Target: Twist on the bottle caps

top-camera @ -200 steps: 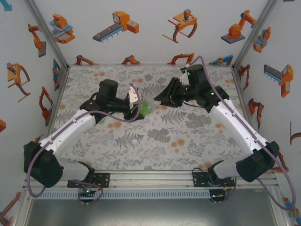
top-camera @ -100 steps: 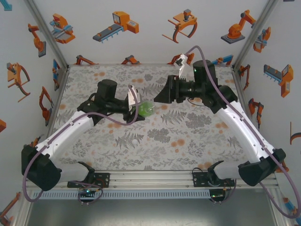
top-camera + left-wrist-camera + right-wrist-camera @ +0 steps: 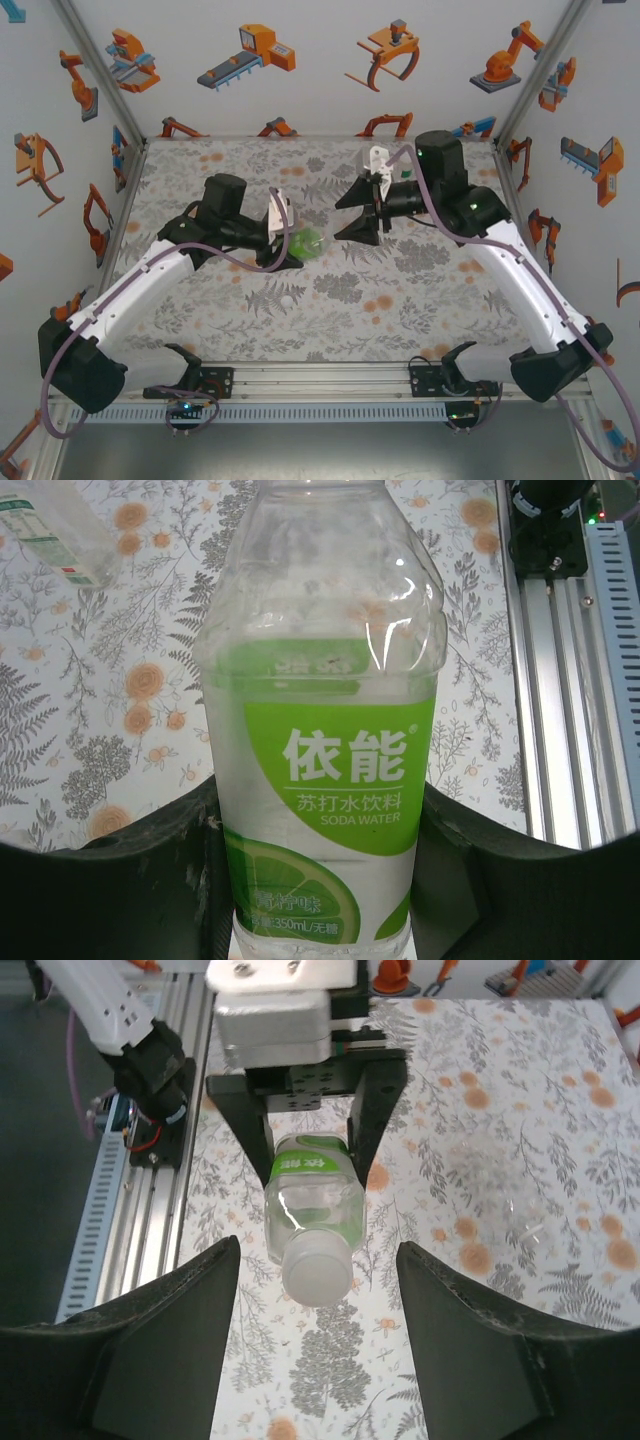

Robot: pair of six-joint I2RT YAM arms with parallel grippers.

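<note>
My left gripper (image 3: 286, 242) is shut on a clear bottle with a green label (image 3: 325, 730), held level with its neck pointing at the right arm. A white cap (image 3: 318, 1270) sits on that bottle's neck. The bottle (image 3: 308, 240) shows green from above. My right gripper (image 3: 346, 218) stands open just off the capped end, its fingers (image 3: 195, 1310) spread wide to either side and touching nothing. A loose white cap (image 3: 288, 299) lies on the mat nearer the front. A second clear bottle (image 3: 50, 530) lies on the mat beyond the held one.
The floral mat (image 3: 400, 280) covers the table. An aluminium rail (image 3: 580, 700) with the arm bases runs along the near edge. White walls with orange robot prints close in the back and both sides.
The right gripper has opened, rolled at the wrist and drawn slightly back from the bottle's neck. The left gripper still holds the bottle in about the same place.
</note>
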